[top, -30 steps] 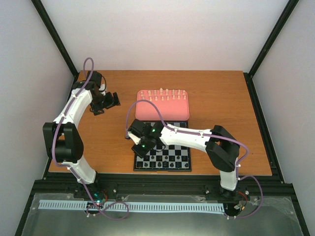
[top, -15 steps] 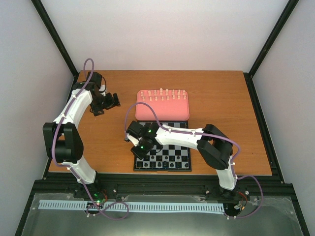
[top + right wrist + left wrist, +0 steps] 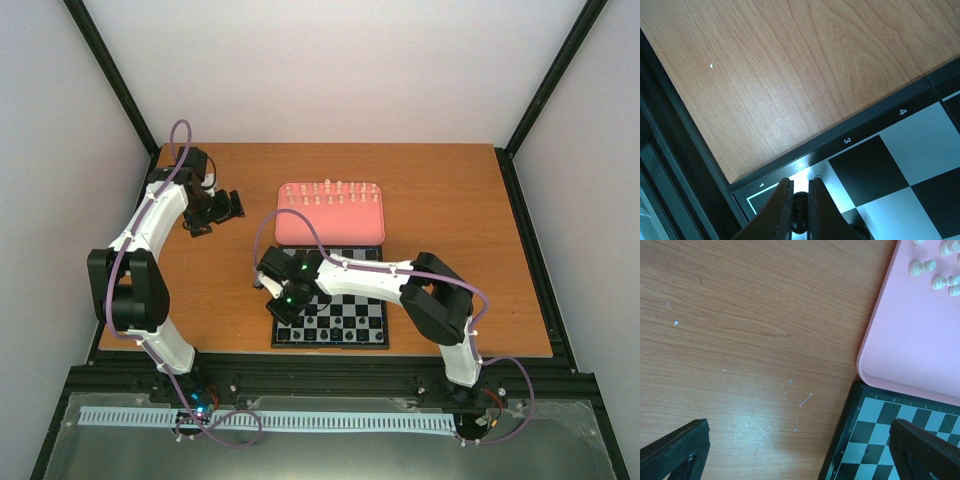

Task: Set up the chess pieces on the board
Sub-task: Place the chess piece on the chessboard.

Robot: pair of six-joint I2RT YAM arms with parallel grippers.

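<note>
The board (image 3: 350,322) lies at the table's front middle, and several black chess pieces (image 3: 330,335) stand along its near rows. The white chess pieces (image 3: 330,192) stand in the pink tray (image 3: 330,230) behind it. My right gripper (image 3: 280,312) hangs over the board's left edge. In the right wrist view this gripper (image 3: 800,186) is shut on a black piece (image 3: 800,206), low above a light square near the board's (image 3: 900,165) near left corner. My left gripper (image 3: 222,206) is open over bare table, left of the tray. Its fingers (image 3: 675,450) hold nothing.
The left wrist view shows the tray's corner (image 3: 900,340) with white pieces (image 3: 920,267) and the board's far left corner (image 3: 875,440). Bare wood lies left and right of the board. Black frame rails run along the table's near edge (image 3: 330,370).
The right arm's elbow swung left and its wrist shifted slightly in the first half second, and it has stayed still since. The left arm has not moved.
</note>
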